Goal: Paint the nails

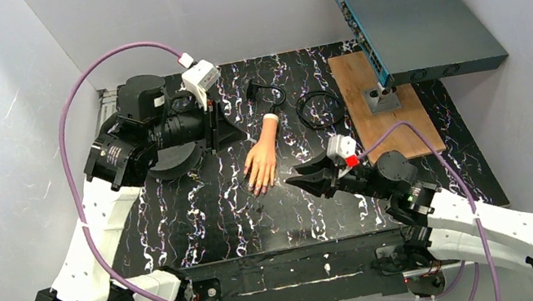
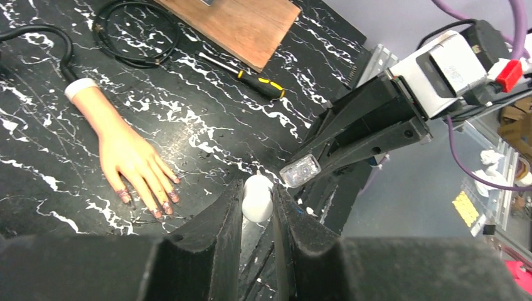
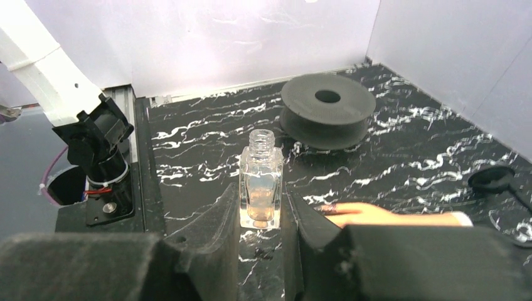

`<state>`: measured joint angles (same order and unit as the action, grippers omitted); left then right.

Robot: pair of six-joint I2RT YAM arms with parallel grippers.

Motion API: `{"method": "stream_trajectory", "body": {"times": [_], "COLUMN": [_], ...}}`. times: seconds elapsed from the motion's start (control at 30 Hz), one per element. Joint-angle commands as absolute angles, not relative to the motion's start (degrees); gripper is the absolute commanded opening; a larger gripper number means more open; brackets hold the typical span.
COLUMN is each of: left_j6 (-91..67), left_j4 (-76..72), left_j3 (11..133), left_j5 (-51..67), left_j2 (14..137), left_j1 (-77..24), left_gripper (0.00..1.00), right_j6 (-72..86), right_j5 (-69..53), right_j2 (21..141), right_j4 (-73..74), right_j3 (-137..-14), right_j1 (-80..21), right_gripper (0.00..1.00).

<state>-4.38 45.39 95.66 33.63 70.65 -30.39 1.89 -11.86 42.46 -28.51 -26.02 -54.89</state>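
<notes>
The setting-up looks finished; how much painting has been done is harder to judge. The mannequin hand (image 1: pixel 261 164) lies palm down near the middle of the counter (image 1: pixel 202 228), with its white wrist stub toward the far edge and its fingertips toward the near edge.

The right jaws are clenched on a small clear bottle (image 3: pixel 260 185). They hold it upright near the fingers, on the side toward the right edge. Its neck is uncapped and a little tinted liquid sits in the bottom.

The left jaws hang between the hand and the far-left corner, grasping a small white piece (image 2: pixel 257 197) (probably the bottle's cap and brush, though no view shows any bristles).

The nails (image 2: pixel 160 210) show a dark purplish tint in the left wrist view. They are too small to tell whether each carries a full coat, and the thumbnail cannot be made out.

Neither tool touches the hand. By this reading the bottle is opened and the applicator is out. What is left is loading the brush, stroking whichever nails lack colour, and recapping.
</notes>
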Motion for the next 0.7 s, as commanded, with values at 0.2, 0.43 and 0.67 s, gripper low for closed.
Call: {"method": "stream_trajectory", "body": {"times": [0.2, 0.43, 0.67], "left_j6": [-5.12, -3.88, -4.03], "left_j4": [47.85, 47.22, 47.09], "left_j3": [97.67, 95.32, 93.35], "left_j5": [41.43, 41.11, 42.47], "left_j2": [70.17, 69.56, 69.11], "left_j1": [-30.59, -30.59, -30.65], "left_gripper": [0.00, 0.00, 0.00], "right_j6": [-7.05, -10.71, -10.37], "right_j5": [-14.55, -14.34, -14.77], "right_j2": [45.43, 47.57, 49.48], "right_j4": [-38.21, -41.15, -44.16], "right_j3": [-28.35, -27.66, -27.78], "right_j1": [-55.17, -55.14, -55.17], "right_gripper": [0.01, 0.01, 0.01]}}
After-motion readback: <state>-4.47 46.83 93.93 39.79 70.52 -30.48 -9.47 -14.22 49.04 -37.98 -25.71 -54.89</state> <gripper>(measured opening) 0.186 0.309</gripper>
